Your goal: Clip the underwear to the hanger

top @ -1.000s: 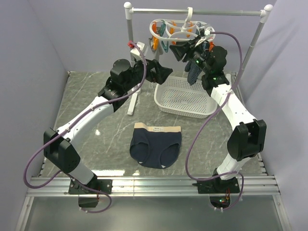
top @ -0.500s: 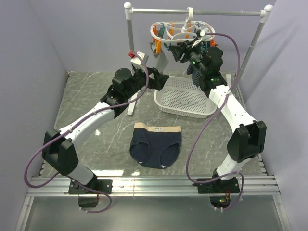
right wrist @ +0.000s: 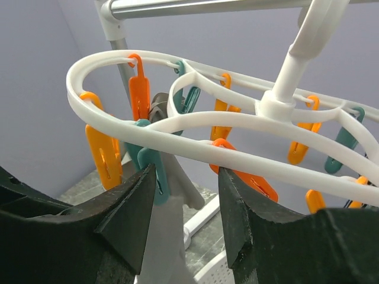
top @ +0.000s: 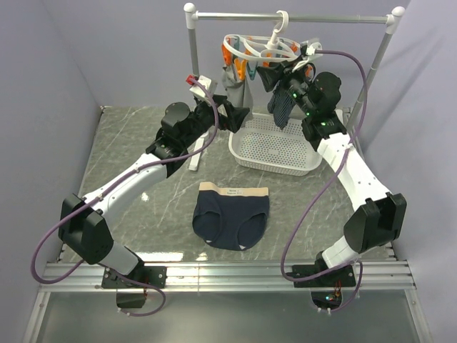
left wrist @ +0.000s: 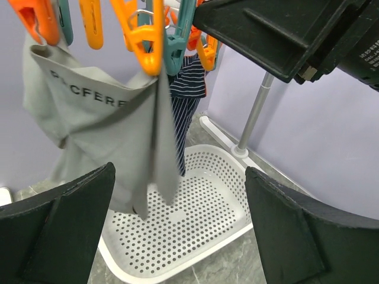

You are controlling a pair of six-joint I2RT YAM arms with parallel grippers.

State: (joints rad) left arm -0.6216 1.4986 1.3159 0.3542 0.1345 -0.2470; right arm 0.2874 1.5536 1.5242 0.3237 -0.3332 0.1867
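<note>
Hovering by the hanger (top: 250,51), the left tool (left wrist: 180,177) is gaping wide and empty while the right tool (right wrist: 186,177) is half open near a teal clothespin (right wrist: 161,182), not gripping it; the underwear (top: 232,214) is lying flat on the bench (top: 164,214), needing a waistband pinch first

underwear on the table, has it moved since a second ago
No. The underwear lies flat in the same spot, just as far in front of the basket.
</note>
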